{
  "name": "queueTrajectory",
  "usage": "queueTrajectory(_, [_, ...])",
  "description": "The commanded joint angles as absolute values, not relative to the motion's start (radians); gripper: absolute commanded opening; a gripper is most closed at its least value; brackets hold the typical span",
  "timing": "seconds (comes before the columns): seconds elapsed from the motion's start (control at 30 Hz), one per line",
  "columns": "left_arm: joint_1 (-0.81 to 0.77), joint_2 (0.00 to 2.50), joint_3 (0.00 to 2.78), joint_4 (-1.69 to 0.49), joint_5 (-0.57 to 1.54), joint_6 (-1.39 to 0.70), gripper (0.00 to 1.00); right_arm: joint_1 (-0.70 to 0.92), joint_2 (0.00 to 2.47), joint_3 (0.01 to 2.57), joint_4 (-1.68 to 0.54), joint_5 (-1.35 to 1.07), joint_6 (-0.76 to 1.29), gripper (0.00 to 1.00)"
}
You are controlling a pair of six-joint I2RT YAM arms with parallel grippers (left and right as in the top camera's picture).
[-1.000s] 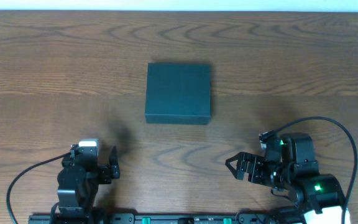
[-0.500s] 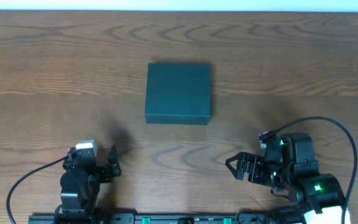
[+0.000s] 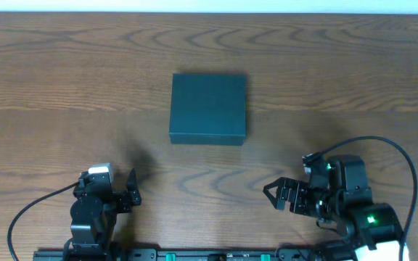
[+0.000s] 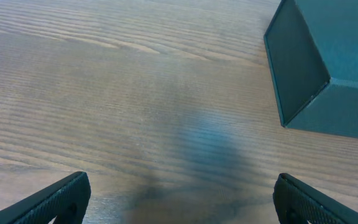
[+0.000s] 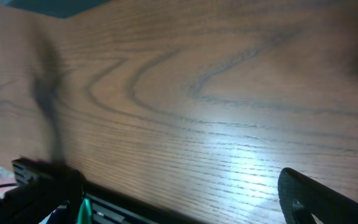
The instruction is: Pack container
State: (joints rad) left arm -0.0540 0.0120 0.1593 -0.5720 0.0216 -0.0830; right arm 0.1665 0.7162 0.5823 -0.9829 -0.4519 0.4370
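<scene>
The container [image 3: 208, 107] is a dark green square box with its lid shut, lying flat on the wooden table at mid-table. It also shows at the upper right of the left wrist view [image 4: 328, 56], and one corner shows at the top left of the right wrist view [image 5: 55, 5]. My left gripper [image 3: 109, 184] is near the front edge, left of and nearer than the container, open wide and empty [image 4: 179, 205]. My right gripper [image 3: 273, 196] is near the front edge at the right, pointing left, open and empty [image 5: 179, 199]. No items other than the container show.
The wooden table [image 3: 339, 87] runs across the whole view. A black rail with green clips [image 3: 209, 255] lies along the front edge and shows at the lower left of the right wrist view [image 5: 48, 193]. Cables loop beside both arm bases.
My left arm has drawn back slightly toward the front edge and then held still. The right arm and the container have not moved.
</scene>
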Motion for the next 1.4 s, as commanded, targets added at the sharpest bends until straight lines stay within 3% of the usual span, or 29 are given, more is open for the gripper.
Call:
queueTrajectory(0.0, [-0.051, 0.004, 0.149, -0.565, 0.019, -0.097, 0.95, 0.192, 0.635, 0.58, -0.968, -0.336, 0.371, 0.99])
queueTrajectory(0.27, [-0.051, 0.004, 0.149, -0.565, 0.019, -0.097, 0.95, 0.267, 0.403, 0.54, -0.772, -0.157, 0.112, 0.99])
queueTrajectory(0.73, [-0.051, 0.004, 0.149, -0.565, 0.019, -0.097, 0.95, 0.303, 0.034, 0.225, -0.733, -0.095, 0.119, 0.99])
queueTrajectory(1.37, [-0.051, 0.004, 0.149, -0.565, 0.019, -0.097, 0.95, 0.302, 0.006, 0.163, -0.732, -0.116, 0.118, 0.99])
